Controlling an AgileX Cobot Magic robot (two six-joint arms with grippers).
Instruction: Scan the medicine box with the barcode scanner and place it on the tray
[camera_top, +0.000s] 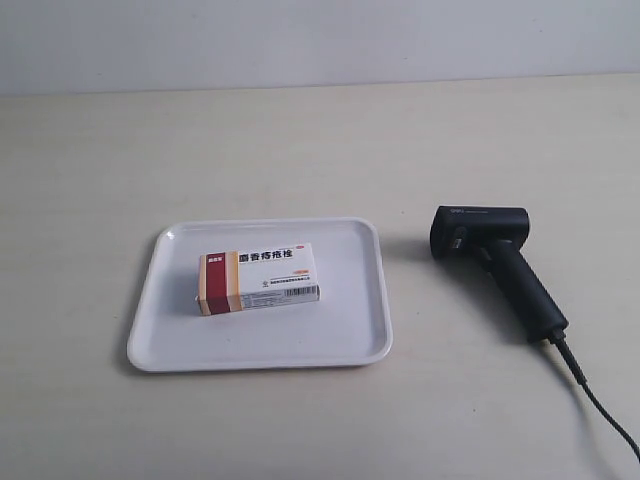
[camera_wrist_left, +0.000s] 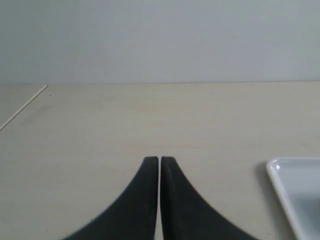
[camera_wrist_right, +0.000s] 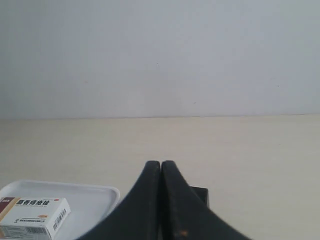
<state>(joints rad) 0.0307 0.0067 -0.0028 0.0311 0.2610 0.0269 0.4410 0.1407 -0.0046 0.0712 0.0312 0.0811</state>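
Note:
The medicine box (camera_top: 259, 279) lies flat in the middle of the white tray (camera_top: 340, 345), its red and orange band toward the exterior view's left. To the tray's right the black barcode scanner (camera_top: 497, 260) lies on its side, cable trailing off toward the lower right. Neither arm shows in the exterior view. My left gripper (camera_wrist_left: 160, 159) is shut with nothing in it, over bare table beside a corner of the tray (camera_wrist_left: 295, 195). My right gripper (camera_wrist_right: 160, 163) is shut and empty; the medicine box (camera_wrist_right: 32, 217) on the tray (camera_wrist_right: 95, 197) and a bit of the barcode scanner (camera_wrist_right: 201, 194) show behind it.
The beige table (camera_top: 300, 140) meets a pale wall at the back. A table edge (camera_wrist_left: 22, 105) shows in the left wrist view.

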